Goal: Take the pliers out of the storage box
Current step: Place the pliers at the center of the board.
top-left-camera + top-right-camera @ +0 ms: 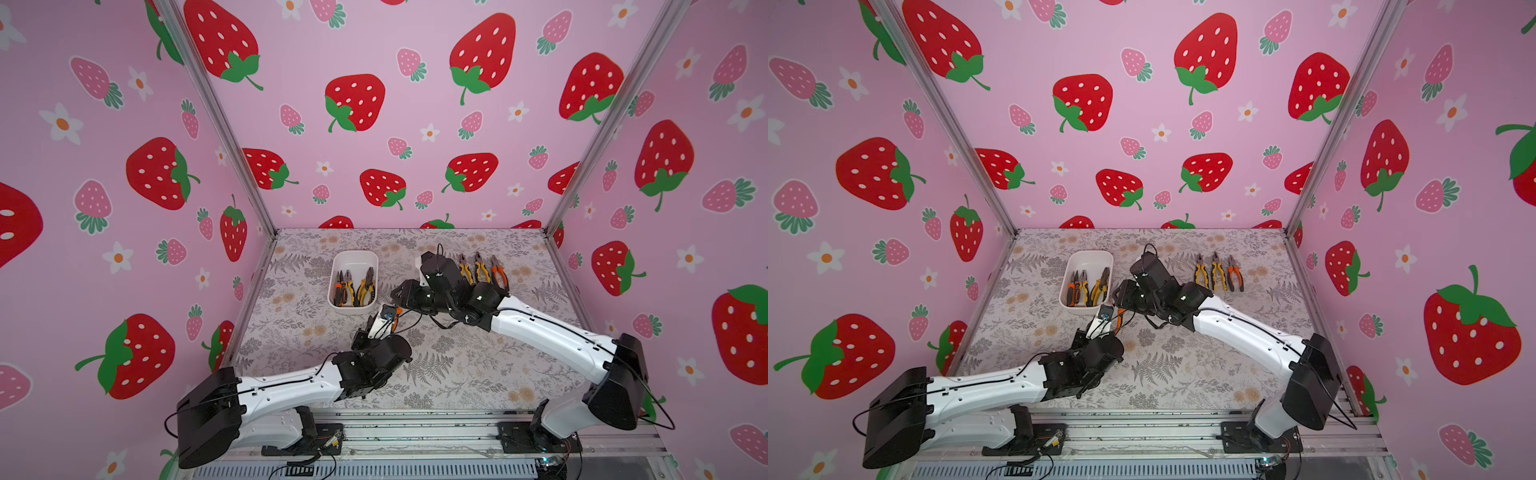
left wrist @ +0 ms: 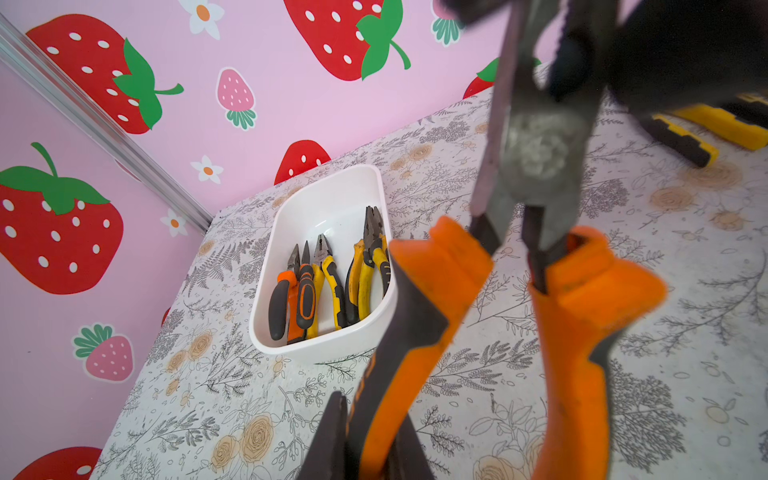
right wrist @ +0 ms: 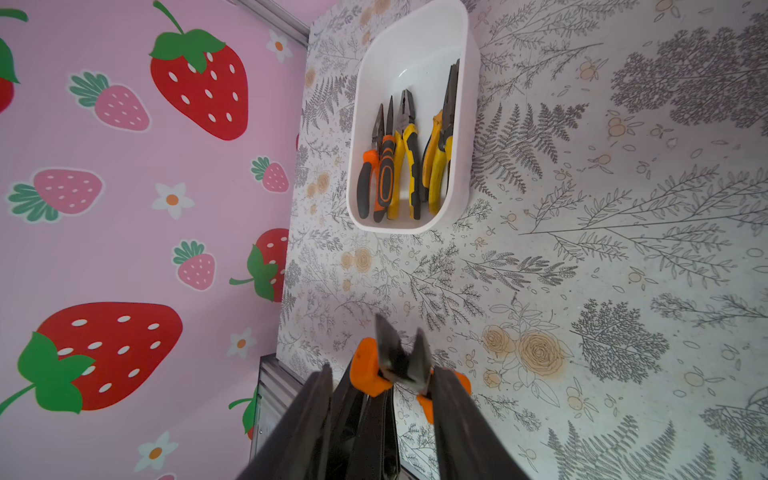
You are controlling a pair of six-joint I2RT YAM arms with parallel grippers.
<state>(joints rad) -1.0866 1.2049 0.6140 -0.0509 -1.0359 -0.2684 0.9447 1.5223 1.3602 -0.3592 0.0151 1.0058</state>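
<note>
The white storage box (image 1: 353,259) (image 1: 1090,259) stands at the back left of the table, with several pliers (image 1: 353,289) (image 2: 328,282) (image 3: 399,166) lying in it, orange-and-black and yellow-and-black. In front of the box, above the table, a pair of orange-and-black pliers (image 1: 397,313) (image 2: 536,158) (image 3: 399,357) hangs between both grippers, its dark jaws apart. My left gripper (image 1: 388,319) (image 2: 370,436) is shut on one handle. My right gripper (image 1: 395,305) (image 3: 380,370) has a finger on each side of the metal jaws and is still closing around the same pliers.
Three more pliers (image 1: 482,270) (image 1: 1219,272) lie side by side at the back right, partly behind my right arm in a top view. Pink strawberry walls and metal posts (image 1: 253,199) close in the table. A metal rail (image 1: 415,428) runs along the front.
</note>
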